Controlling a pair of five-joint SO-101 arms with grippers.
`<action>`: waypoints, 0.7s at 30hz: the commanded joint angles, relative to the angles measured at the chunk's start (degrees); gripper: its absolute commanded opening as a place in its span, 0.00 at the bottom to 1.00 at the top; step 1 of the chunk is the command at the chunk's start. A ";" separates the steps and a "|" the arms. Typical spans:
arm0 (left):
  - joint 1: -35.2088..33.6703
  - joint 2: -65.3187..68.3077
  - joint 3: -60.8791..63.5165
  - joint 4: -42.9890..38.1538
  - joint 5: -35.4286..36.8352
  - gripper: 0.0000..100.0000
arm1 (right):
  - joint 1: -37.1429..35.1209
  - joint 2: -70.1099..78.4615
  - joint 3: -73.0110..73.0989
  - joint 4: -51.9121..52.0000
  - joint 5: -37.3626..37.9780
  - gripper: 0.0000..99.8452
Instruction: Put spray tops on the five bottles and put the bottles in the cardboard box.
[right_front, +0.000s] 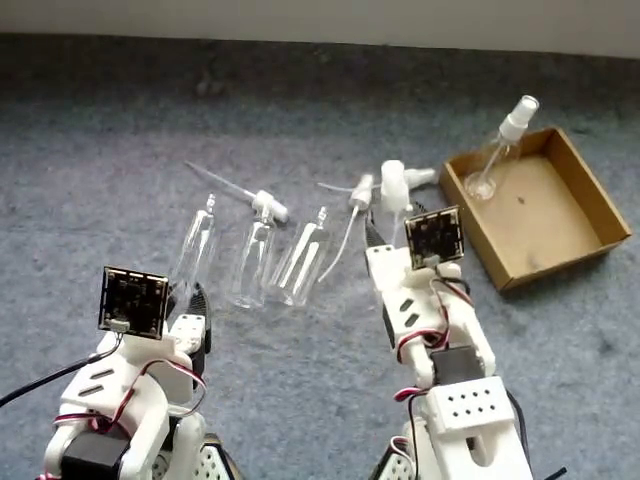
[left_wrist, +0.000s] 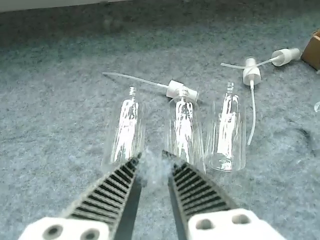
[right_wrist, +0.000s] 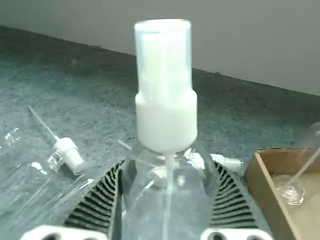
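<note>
Three clear bottles without tops lie side by side on the grey carpet: left, middle and right. My left gripper hovers just short of their bases, slightly open and holding nothing. In the right wrist view, my right gripper is shut on an upright clear bottle that carries a white spray top; this held bottle stands left of the cardboard box. Inside the box a capped bottle leans on the far wall.
Loose white spray tops with thin tubes lie beyond the bottles: one by the middle bottle's neck, two more closer to the box. Open carpet lies to the far left and in front of the box.
</note>
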 joint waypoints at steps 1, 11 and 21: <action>-0.92 0.13 -0.22 0.09 0.70 0.01 | 3.03 -1.10 -9.80 4.79 0.35 0.10; -0.92 0.13 11.91 0.00 0.70 0.01 | 12.00 -1.10 -34.51 23.43 0.53 0.10; -0.92 0.13 17.54 -0.09 0.44 0.01 | 23.87 -3.03 -52.35 34.15 0.70 0.10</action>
